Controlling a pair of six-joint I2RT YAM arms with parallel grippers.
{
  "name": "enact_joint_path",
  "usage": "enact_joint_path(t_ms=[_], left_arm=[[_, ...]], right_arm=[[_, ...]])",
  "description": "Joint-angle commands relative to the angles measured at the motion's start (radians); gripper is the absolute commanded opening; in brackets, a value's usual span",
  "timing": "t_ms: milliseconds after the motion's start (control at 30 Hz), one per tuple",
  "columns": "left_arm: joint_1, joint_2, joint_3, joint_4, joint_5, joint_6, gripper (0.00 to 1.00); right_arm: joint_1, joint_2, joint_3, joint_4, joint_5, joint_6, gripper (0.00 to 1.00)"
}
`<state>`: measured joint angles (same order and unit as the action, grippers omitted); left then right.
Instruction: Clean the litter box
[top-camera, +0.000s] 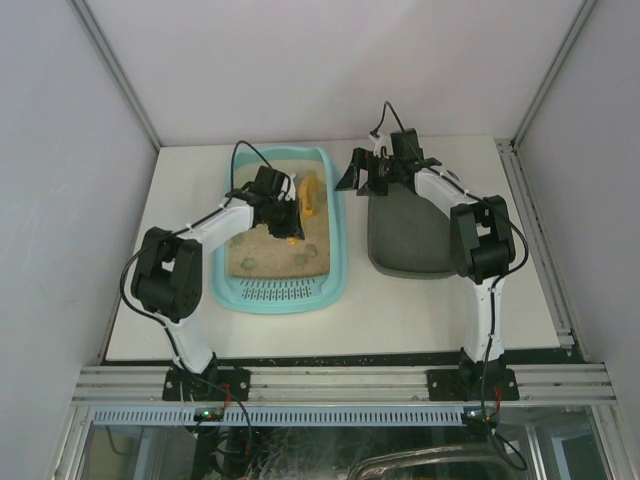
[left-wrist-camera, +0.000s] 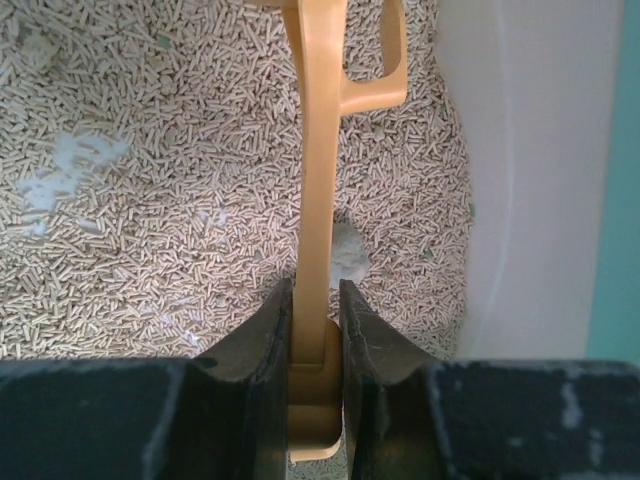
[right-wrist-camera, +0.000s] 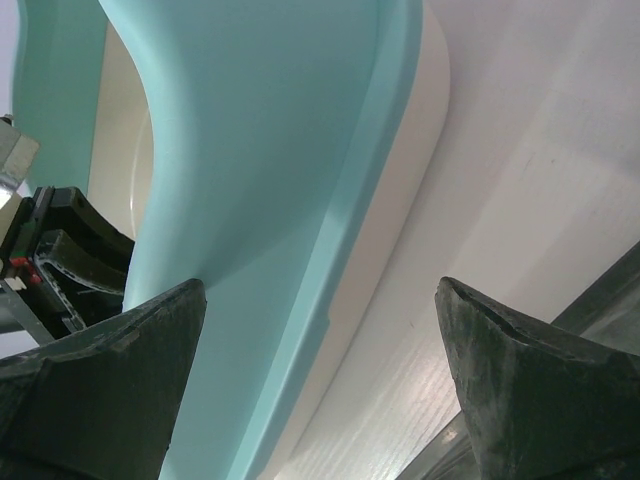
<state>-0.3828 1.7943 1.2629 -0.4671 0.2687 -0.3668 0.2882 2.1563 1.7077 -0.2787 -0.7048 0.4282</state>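
1. The litter box (top-camera: 338, 250) lies on the table (top-camera: 180, 200) in front of the left arm; its slotted grate faces the arm bases and tan pellet litter (left-wrist-camera: 150, 250) fills the rest; a dark grey tray (top-camera: 405, 240) sits just beside it on the right.
2. The left hand (left-wrist-camera: 315, 300) is pinched narrow on the flat handle of an orange scoop (left-wrist-camera: 320, 150), low over the litter near the box's right wall; the scoop's head runs out of the wrist view at the top.
3. The right hand (top-camera: 368, 172) stands wide and holds nothing; it hovers by the box's far right corner, with the turquoise wall close in front of its fingers.
4. The box looks like stiff moulded plastic, smooth and probably slippery; the litter in it likely makes it heavy enough to sit firm, though it may slide if the scoop pushes hard; the rolled rim along a long wall or corner seems the best place to take hold, fingers astride it, rather than the grate.
5. The scoop handle is thin and rigid and could twist in a pinch grip; the pellets are loose and will roll off; the pale clump (left-wrist-camera: 350, 255) just beside the handle looks crumbly, so a slow lift seems wise.
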Motion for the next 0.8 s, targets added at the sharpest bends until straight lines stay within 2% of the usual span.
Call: enact_joint_path(t_ms=[0, 67, 233, 333, 767], left_arm=[[-0.049, 0.045, 0.095, -0.12, -0.142, 0.053, 0.0], [-0.054, 0.053, 0.102, -0.1, -0.085, 0.042, 0.0], [-0.053, 0.036, 0.07, 0.052, 0.19, 0.0, 0.0], [-0.045, 0.017, 0.042, 0.113, 0.288, -0.035, 0.0], [0.04, -0.065, -0.151, 0.322, 0.479, -0.137, 0.0]], right_arm=[[0.059, -0.06, 0.0, 0.047, -0.076, 0.013, 1.0], [0.064, -0.058, -0.001, 0.05, -0.085, 0.013, 1.0], [0.065, -0.061, -0.022, 0.093, -0.129, 0.039, 1.0], [0.065, -0.061, -0.023, 0.096, -0.141, 0.041, 1.0], [0.06, -0.059, -0.034, 0.128, -0.174, 0.062, 1.0]])
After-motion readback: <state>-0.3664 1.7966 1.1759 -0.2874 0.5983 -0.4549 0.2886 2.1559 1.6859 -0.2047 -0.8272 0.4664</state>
